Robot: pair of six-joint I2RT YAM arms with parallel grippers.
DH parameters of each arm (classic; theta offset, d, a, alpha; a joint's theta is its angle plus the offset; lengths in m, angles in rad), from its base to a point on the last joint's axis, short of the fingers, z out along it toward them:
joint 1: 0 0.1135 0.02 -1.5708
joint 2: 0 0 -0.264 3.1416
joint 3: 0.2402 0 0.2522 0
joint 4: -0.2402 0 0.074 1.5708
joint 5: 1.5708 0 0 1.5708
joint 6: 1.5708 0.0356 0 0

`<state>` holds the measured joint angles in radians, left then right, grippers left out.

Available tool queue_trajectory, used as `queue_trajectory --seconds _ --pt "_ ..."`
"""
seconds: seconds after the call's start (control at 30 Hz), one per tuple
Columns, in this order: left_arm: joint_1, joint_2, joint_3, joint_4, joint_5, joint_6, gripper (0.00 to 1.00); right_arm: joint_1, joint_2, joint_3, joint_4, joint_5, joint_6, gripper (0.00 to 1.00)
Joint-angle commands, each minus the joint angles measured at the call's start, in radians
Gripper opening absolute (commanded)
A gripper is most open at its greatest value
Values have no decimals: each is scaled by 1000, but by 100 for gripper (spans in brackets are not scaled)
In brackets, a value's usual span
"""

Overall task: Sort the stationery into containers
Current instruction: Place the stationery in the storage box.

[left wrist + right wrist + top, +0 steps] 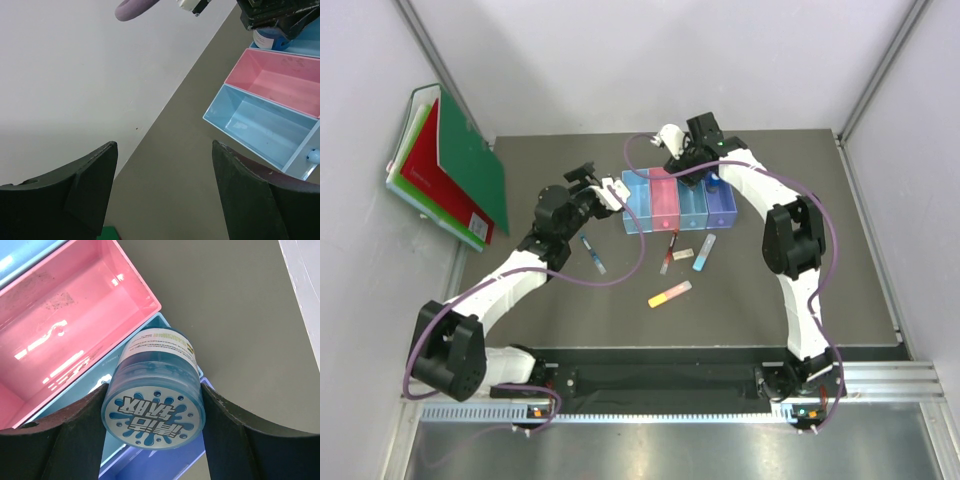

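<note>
In the right wrist view my right gripper (153,412) is shut on a round blue tin (153,390). The tin hangs above the far end of the containers (678,205), over the wall between the blue bin (85,395) and the violet-blue bin (150,465). Just left of the light-blue bin (260,125) my left gripper (165,150) stands open and empty. In front of the bins lie a blue pen (593,254), a red-black pen (668,253), a beige eraser (683,252), a light-blue stick (704,253) and a yellow-pink stick (669,294).
Green and red folders (445,165) lean against the left wall, off the mat's far left corner. White walls close the table in at the back and on both sides. The pink bin (280,80) and the light-blue bin hold nothing.
</note>
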<state>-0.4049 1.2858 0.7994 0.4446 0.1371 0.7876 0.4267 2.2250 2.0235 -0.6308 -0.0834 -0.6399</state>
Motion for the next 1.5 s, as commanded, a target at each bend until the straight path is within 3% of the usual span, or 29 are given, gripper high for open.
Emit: queue_trajectory --seconds 0.0,0.07,0.2,0.3,0.4,0.43,0.47,0.6,0.73,0.77,0.8,0.87,1.3,1.47 --pt "8 3 34 57 4 -5 81 -9 2 9 48 -26 22 5" --pt "9 3 34 59 2 -4 81 -11 1 9 46 -27 22 16" --pt "11 4 35 62 4 -5 81 -9 4 9 42 -29 22 18" --pt "11 9 37 65 4 -7 81 -9 7 9 36 -27 22 28" --pt "11 12 38 68 6 -5 81 -9 10 9 26 -29 17 31" --pt "11 14 38 69 6 -7 81 -9 12 9 25 -29 17 34" --pt "12 17 38 71 6 -5 81 -8 13 7 23 -29 17 45" --pt "14 20 40 74 9 -7 81 -8 18 7 10 -27 14 38" --pt "14 24 41 77 13 -8 80 -6 18 7 0 -29 14 45" --pt "15 26 43 78 13 -8 80 -5 15 7 -6 -29 13 42" --pt "15 26 43 80 13 -8 80 -3 13 7 -4 -29 13 22" --pt "15 29 43 83 15 -8 80 -2 10 10 -15 -36 8 9" --pt "20 37 43 97 21 -14 80 -2 21 11 -44 -36 -6 11" --pt "21 41 44 98 24 -19 80 -2 27 12 -27 -30 2 19"
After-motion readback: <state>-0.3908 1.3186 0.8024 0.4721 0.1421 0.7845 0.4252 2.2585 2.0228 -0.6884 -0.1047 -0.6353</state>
